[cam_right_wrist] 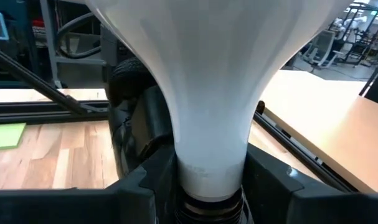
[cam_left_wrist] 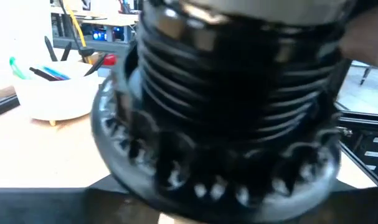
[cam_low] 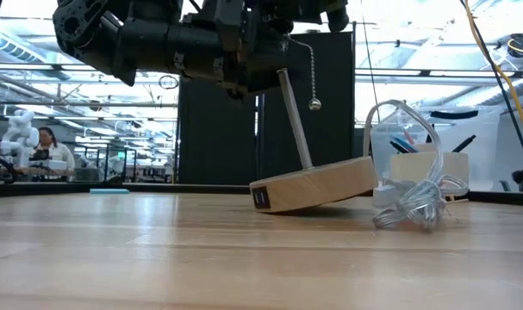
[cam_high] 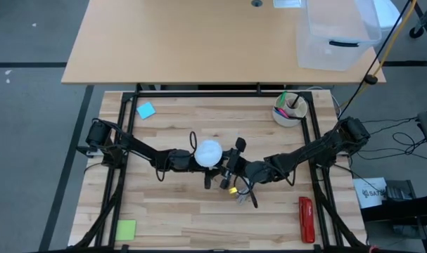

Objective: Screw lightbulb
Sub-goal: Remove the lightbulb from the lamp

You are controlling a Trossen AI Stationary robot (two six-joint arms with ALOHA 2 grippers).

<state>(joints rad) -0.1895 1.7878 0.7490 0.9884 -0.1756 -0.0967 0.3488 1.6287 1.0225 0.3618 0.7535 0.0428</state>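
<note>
Low view shows the bare wooden counter (cam_low: 244,258) nearest, and on it the round wooden base (cam_low: 317,186) standing tilted, one edge raised, with a thin metal rod (cam_low: 294,120) rising from it and a pull chain (cam_low: 314,82) hanging beside the rod. Just beside the base lies a bundle of clear cable (cam_low: 412,205). Above the base, both dark arms meet at mid-counter. The lightbulb (cam_high: 208,153) is held up there between them, its white neck seated in the black socket (cam_left_wrist: 238,124) and its globe turned upward. The right gripper (cam_high: 228,173) is at the bulb's white neck, a dark finger (cam_right_wrist: 139,186) on either side of it. The left gripper (cam_high: 193,159) sits at the black socket; whether it is gripping or apart cannot be told. Farther back, toward the right rear corner, stands a white cup of pens (cam_high: 290,109); a blue note (cam_high: 146,110) lies at the left rear. Beyond the counter is a pale desk (cam_high: 199,42) carrying a clear bin (cam_high: 336,31), and a person (cam_low: 50,153) shows in the room far behind.
</note>
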